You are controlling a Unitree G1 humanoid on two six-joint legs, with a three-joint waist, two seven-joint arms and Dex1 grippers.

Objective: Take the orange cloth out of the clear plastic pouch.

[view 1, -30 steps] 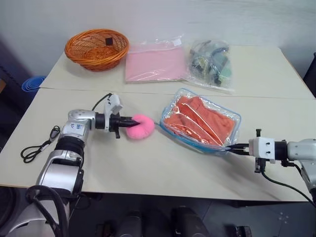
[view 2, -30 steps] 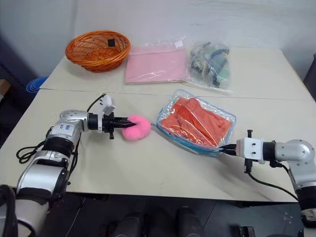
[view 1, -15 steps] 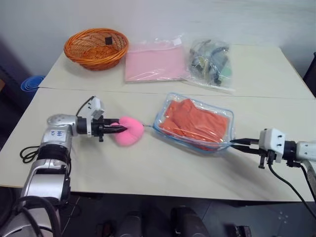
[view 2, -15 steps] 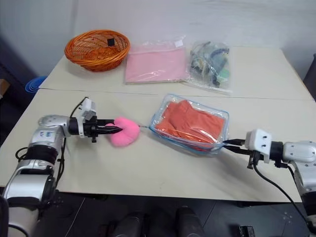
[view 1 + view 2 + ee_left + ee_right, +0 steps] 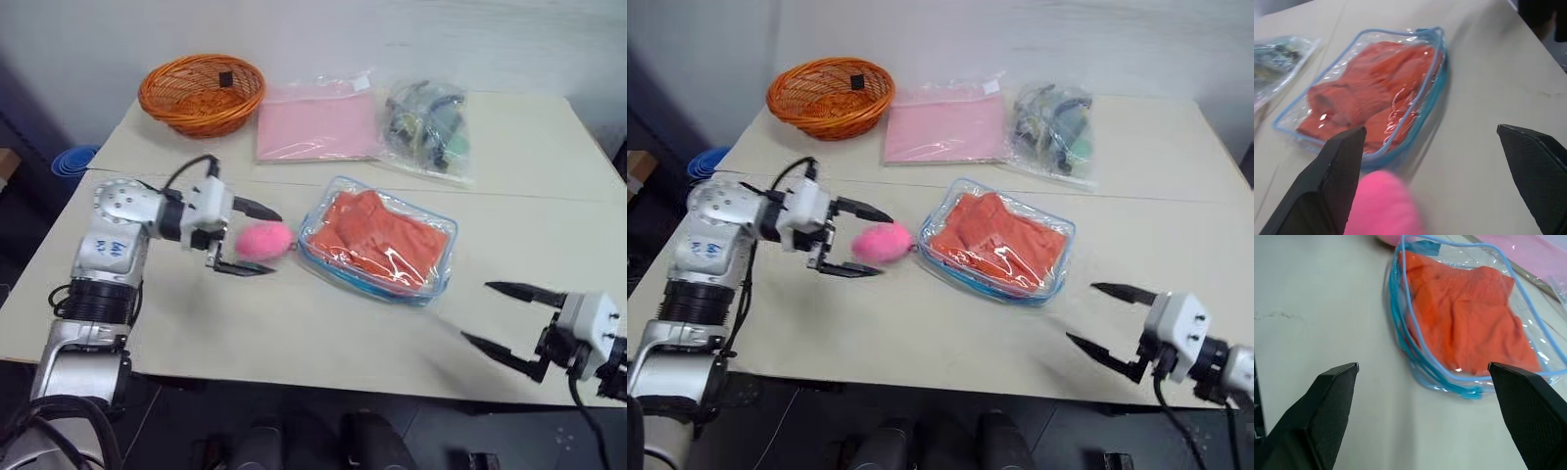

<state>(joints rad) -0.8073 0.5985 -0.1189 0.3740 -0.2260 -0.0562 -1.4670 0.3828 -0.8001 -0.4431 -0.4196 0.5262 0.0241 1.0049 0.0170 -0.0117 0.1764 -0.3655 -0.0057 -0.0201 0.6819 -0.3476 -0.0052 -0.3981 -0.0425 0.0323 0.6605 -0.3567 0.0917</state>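
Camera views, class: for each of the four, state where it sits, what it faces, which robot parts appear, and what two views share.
Left eye and right eye: on the head, looking down over the table; both arms, left gripper and right gripper open.
Left wrist: on that arm, facing the clear plastic pouch past the pink pom-pom.
Right wrist: on that arm, facing the pouch's other end.
Shared: the orange cloth inside the pouch.

pink pom-pom (image 5: 1382,205) — blurred, cut off by frame edge

Glossy clear plastic pouch (image 5: 377,245), soft orange cloth (image 5: 377,233)
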